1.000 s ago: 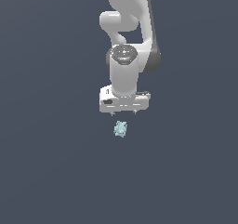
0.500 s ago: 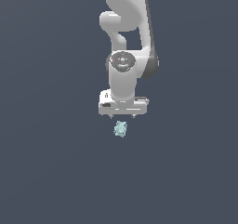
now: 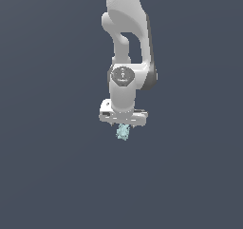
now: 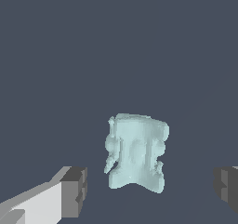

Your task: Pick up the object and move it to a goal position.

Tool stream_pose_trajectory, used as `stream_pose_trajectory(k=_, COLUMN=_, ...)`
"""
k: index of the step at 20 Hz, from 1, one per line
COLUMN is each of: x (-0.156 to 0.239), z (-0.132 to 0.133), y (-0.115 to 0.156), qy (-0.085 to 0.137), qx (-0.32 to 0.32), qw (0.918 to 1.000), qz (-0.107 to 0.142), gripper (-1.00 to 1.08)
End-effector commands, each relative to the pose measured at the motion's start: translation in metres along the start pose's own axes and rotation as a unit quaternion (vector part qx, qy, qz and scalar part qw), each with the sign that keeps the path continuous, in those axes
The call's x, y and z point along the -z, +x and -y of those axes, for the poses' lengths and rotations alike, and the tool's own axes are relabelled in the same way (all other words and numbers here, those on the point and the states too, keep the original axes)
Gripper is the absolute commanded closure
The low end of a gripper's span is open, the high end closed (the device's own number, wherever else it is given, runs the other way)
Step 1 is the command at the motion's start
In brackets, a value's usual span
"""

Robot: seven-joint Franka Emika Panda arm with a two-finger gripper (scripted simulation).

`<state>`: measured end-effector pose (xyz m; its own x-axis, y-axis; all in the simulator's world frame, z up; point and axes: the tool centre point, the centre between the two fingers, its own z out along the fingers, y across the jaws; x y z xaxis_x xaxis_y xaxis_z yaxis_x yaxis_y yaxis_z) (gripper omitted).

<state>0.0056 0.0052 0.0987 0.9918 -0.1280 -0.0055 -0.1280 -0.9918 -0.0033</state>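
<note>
The object is a tiny pale teal lumpy thing on the dark grey floor, just under the white hand in the exterior view. My gripper hangs straight down over it, open, with the fingertips still above the object's top. In the wrist view the object lies between the two dark finger pads, one pad on one side and the other pad at the far edge, each with a clear gap to it. Nothing is held.
A flat, uniform dark grey floor surrounds the object. The white arm rises above the hand toward the top of the exterior view.
The arm has come down. The hand, earlier a short way above the object, is now closer but still above it. The object has not moved.
</note>
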Motion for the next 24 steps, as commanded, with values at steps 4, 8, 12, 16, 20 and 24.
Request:
stream_pose_trajectory(k=4, x=-0.007, z=-0.002, y=0.002, qy=-0.002, qx=-0.012, qw=0.9999, qz=-0.003, gripper=-0.92)
stream_pose_trajectory(k=8, x=-0.010, z=-0.002, y=0.001, qy=-0.001, qx=-0.010, qw=0.9999, qz=-0.002, gripper=-0.92)
stream_pose_trajectory(k=12, x=-0.025, z=-0.002, y=0.001, qy=-0.001, qx=-0.011, qw=0.9999, qz=-0.002, gripper=-0.92)
stream_pose_trajectory(k=16, x=-0.046, z=-0.002, y=0.001, qy=-0.002, qx=-0.012, qw=0.9999, qz=-0.003, gripper=-0.92)
stream_pose_trajectory(k=20, x=-0.056, z=-0.002, y=0.002, qy=-0.002, qx=-0.012, qw=0.9999, qz=-0.003, gripper=-0.92)
stream_pose_trajectory(k=24, x=-0.057, z=-0.002, y=0.002, qy=-0.002, qx=-0.013, qw=0.9999, qz=-0.003, gripper=1.08)
